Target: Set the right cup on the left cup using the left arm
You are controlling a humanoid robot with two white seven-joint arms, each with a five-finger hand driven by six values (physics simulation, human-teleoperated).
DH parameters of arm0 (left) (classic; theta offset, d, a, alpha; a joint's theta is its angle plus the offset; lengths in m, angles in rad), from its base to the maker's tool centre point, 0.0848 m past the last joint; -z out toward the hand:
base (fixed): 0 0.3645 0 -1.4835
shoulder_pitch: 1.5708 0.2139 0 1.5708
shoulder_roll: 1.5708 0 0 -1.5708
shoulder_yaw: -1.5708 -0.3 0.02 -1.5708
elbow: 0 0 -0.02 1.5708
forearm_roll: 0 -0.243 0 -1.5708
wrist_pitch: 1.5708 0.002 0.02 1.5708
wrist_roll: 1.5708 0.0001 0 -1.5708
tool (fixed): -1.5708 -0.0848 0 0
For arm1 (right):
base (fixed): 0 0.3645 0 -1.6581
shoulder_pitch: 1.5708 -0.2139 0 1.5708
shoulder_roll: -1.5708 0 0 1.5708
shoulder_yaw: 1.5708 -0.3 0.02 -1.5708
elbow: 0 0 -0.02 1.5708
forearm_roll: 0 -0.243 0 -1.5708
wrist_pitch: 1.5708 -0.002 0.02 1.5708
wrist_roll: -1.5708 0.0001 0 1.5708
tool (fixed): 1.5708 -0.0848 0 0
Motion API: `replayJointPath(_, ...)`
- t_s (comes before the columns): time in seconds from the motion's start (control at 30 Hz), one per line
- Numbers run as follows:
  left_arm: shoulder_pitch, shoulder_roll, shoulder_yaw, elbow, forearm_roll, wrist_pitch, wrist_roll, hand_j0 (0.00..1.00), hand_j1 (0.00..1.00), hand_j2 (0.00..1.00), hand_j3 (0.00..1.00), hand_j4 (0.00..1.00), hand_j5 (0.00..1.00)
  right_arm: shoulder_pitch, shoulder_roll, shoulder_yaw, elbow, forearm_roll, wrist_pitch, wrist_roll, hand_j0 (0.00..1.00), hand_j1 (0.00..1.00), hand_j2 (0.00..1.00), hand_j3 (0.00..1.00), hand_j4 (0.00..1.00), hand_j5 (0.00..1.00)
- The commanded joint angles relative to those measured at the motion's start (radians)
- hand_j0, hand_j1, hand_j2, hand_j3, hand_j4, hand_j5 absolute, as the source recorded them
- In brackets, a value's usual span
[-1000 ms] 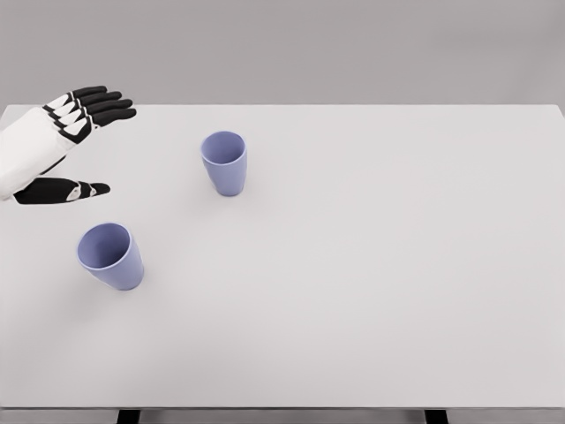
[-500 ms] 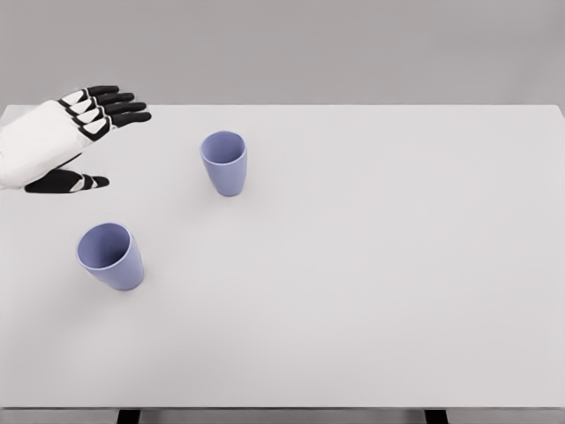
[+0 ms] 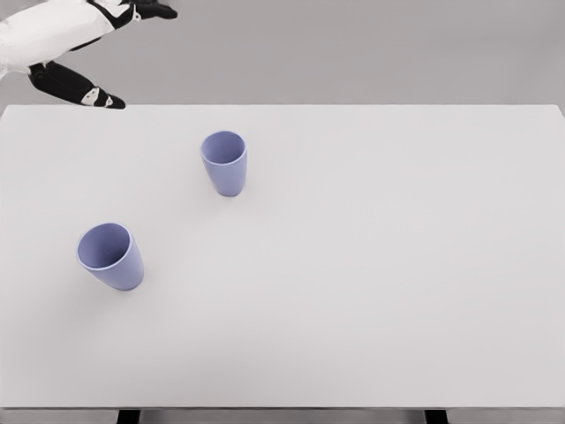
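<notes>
Two lavender-blue cups stand upright on the white table (image 3: 371,265). The right cup (image 3: 224,162) is toward the back, left of centre. The left cup (image 3: 110,256) sits nearer the front left. My left hand (image 3: 124,53) is high at the top left corner, above the table's far edge and well up and left of the right cup. Its black fingers (image 3: 152,11) are spread, the thumb (image 3: 93,95) points down and right, and it holds nothing. Part of the hand is cut off by the top of the picture.
The table's far edge runs across at the top and its front edge along the bottom, with dark legs (image 3: 128,415) showing below. A grey wall fills the background.
My left hand has risen sharply and shifted slightly right, from beside the table's left edge to the top corner of the picture. Both cups have stayed still.
</notes>
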Motion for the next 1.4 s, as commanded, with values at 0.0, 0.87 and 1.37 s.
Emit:
replayJointPath(0.0, -0.002, -0.043, -0.066, 0.079, -0.026, 0.048, -0.004, 1.0, 1.0, 1.0, 1.0, 1.0, 1.0, 0.0, 0.0, 0.0, 0.0, 0.001, 0.0, 0.0, 1.0, 1.0, 1.0, 1.0, 1.0, 1.0)
replayJointPath(0.87, -0.586, -0.141, -0.971, 0.386, 0.171, 0.049, -0.004, 1.0, 1.0, 1.0, 1.0, 1.0, 1.0, 0.0, 0.0, 0.0, 0.0, 0.0, 0.0, 0.0, 1.0, 1.0, 1.0, 1.0, 1.0, 1.0)
replayJointPath(1.37, -0.575, -0.194, -0.995, 0.475, 0.187, 0.164, -0.004, 1.0, 1.0, 1.0, 1.0, 1.0, 1.0, 0.0, 0.0, 0.0, 0.0, 0.0, 0.0, 0.0, 1.0, 1.0, 1.0, 1.0, 1.0, 1.0)
